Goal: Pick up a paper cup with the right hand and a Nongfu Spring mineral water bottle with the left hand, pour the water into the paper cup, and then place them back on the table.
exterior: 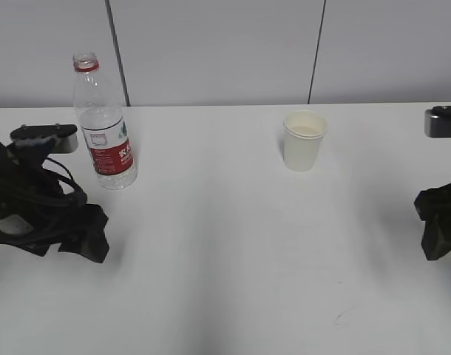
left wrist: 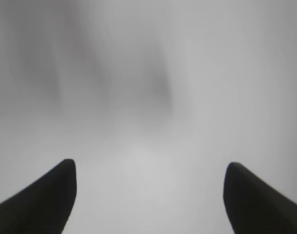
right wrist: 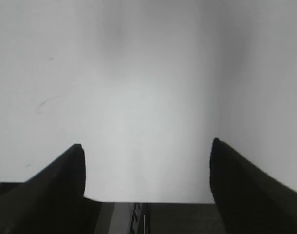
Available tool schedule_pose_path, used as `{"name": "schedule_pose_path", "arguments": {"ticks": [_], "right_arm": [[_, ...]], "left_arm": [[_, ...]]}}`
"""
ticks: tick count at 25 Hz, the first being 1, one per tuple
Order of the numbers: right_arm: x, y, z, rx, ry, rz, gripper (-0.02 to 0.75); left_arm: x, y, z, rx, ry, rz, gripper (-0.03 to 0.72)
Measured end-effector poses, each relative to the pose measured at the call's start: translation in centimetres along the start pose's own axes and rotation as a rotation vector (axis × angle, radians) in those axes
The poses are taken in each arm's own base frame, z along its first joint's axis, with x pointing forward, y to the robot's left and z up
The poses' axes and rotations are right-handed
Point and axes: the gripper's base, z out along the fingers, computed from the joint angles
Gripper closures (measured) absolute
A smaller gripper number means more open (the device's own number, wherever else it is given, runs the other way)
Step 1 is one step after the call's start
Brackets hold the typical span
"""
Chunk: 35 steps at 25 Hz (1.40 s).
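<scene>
The Nongfu Spring bottle [exterior: 103, 126] stands upright and uncapped at the back left of the white table [exterior: 225, 266], with its red-and-white label facing me. The paper cup [exterior: 304, 140] stands upright at the back, right of centre. My left gripper [exterior: 89, 237] sits low at the left edge, in front of the bottle and apart from it. It is open and empty in the left wrist view [left wrist: 151, 168]. My right gripper [exterior: 436, 233] is at the far right edge, well away from the cup. It is open and empty in the right wrist view [right wrist: 147, 148]. No water stream shows.
A grey panelled wall [exterior: 225, 52] rises behind the table. The right wrist view shows the table's near edge [right wrist: 148, 201] just under the fingers, with dark floor below. The left wrist view shows only bare white tabletop.
</scene>
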Motion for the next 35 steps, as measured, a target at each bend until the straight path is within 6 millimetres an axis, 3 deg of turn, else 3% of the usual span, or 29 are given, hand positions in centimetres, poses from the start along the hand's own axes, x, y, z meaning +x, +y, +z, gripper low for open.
{"name": "schedule_pose_path", "arguments": {"ticks": [8, 16, 22, 29, 35], "right_arm": [[0.9, 1.4, -0.9, -0.155, 0.126, 0.010, 0.147], [0.9, 1.7, -1.2, -0.176, 0.145, 0.015, 0.148], [-0.6, 1.8, -3.3, -0.177, 0.055, 0.001, 0.148], [-1.3, 1.3, -4.3, -0.127, 0.007, -0.023, 0.148], [0.7, 0.8, -5.8, -0.114, -0.055, -0.063, 0.149]], "left_arm": [[-0.2, 1.2, -3.6, -0.218, 0.242, -0.066, 0.126], [-0.1, 1.6, -4.3, -0.273, 0.282, -0.082, 0.126], [0.0, 1.5, -4.9, -0.274, 0.252, -0.145, 0.139], [0.9, 1.0, -8.4, -0.240, 0.134, -0.191, 0.174], [4.8, 1.1, -12.7, -0.222, -0.007, -0.186, 0.197]]}}
